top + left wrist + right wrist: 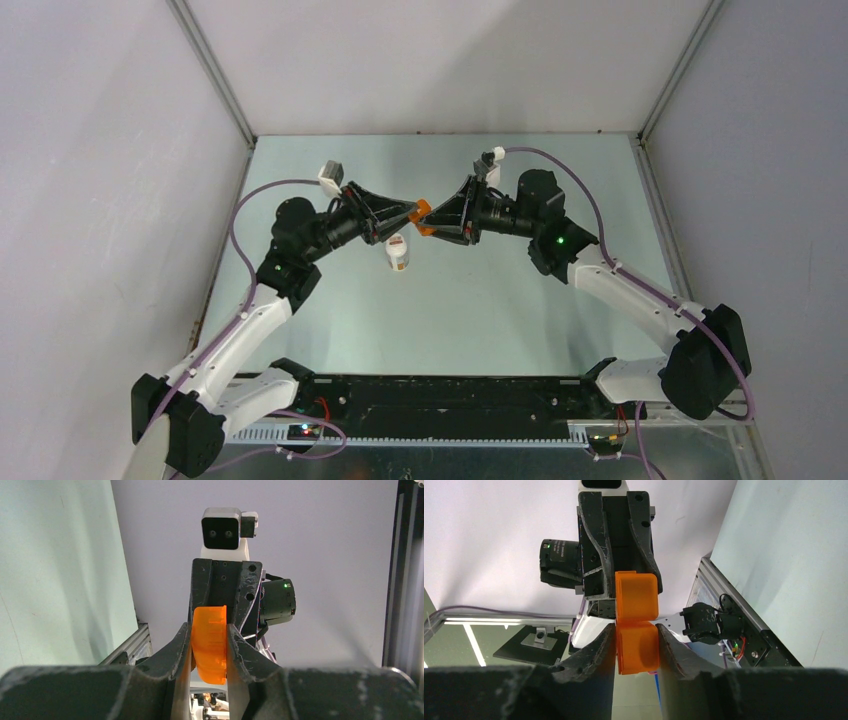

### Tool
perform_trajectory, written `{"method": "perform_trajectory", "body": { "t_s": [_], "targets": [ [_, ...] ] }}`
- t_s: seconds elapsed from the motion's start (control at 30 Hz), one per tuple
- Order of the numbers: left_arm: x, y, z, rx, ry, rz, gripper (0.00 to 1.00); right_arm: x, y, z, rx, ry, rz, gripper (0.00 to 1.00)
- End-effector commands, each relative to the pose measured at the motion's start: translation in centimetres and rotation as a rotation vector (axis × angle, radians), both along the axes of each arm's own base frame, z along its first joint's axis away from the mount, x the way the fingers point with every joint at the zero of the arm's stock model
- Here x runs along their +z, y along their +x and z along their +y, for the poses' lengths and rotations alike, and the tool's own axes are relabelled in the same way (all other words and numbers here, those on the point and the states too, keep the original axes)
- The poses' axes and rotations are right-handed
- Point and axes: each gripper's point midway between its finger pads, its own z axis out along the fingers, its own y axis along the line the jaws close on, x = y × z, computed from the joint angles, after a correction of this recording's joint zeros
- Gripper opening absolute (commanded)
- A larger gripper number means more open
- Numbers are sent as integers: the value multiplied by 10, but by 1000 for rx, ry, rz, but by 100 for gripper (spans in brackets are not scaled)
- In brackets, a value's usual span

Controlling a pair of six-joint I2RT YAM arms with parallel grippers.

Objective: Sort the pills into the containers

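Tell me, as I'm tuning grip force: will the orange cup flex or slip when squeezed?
Probably stiff: the orange cup shows square walls between the left hand and right hand. Its smooth plastic may slip. Likely light, being small plastic.

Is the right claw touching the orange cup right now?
Touching. The right wrist view shows it: both fingers of the right claw sit flush against opposite sides of the orange cup, with no gap on either side.

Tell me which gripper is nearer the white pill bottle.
Left. The left gripper sits just beyond the white pill bottle; the right gripper is farther, beyond and to its right.
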Motion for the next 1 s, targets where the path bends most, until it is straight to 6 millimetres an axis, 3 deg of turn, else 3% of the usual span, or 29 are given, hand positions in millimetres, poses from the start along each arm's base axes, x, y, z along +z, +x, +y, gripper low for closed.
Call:
{"method": "perform_trajectory", "body": {
  "t_s": [0.0, 0.13, 0.23, 0.3, 0.33, 0.43, 0.53, 0.57, 0.7, 0.77, 0.8, 0.83, 0.87, 0.97],
  "targets": [
    [34, -4, 1, -10, -40, -86, 0, 19, -6, 3, 31, 33, -63, 22],
    [33, -4, 1, -12, -38, -82, 0, 19, -7, 3, 36, 32, -65, 14],
    [32, -4, 1, -11, -35, -83, 0, 18, -7, 3, 37, 28, -65, 15],
    [32, -4, 1, -10, -32, -84, 0, 17, -7, 2, 29, 22, -68, 30],
    [31, -4, 1, -11, -30, -84, 0, 16, -6, 1, 23, 15, -75, 43],
    [30, -4, 1, -7, -20, -89, 0, 16, -4, -2, -5, 0, -95, 62],
    [26, -3, 1, -5, -9, -86, 0, 16, -2, -5, -12, -4, -111, 57],
    [25, -3, 2, -5, -6, -87, 3, 16, -1, -5, -13, -4, -111, 52],
    [24, -3, 1, -6, 4, -99, 27, 13, 1, -5, -11, -11, -108, 32],
    [23, -3, 1, -6, 13, -110, 48, 8, 4, -6, -20, -25, -104, 27],
    [21, -3, 1, -6, 24, -115, 66, 8, 5, -7, -29, -29, -107, 26],
    [19, -4, 2, -7, 33, -120, 74, 6, 7, -9, -37, -41, -115, 26],
    [16, -4, 2, -6, 56, -142, 89, 5, 10, -11, -57, -51, -118, 26],
    [-7, 2, 8, 36, 154, -111, 99, -13, 25, -27, -129, -115, -119, 26]
  ]
}}
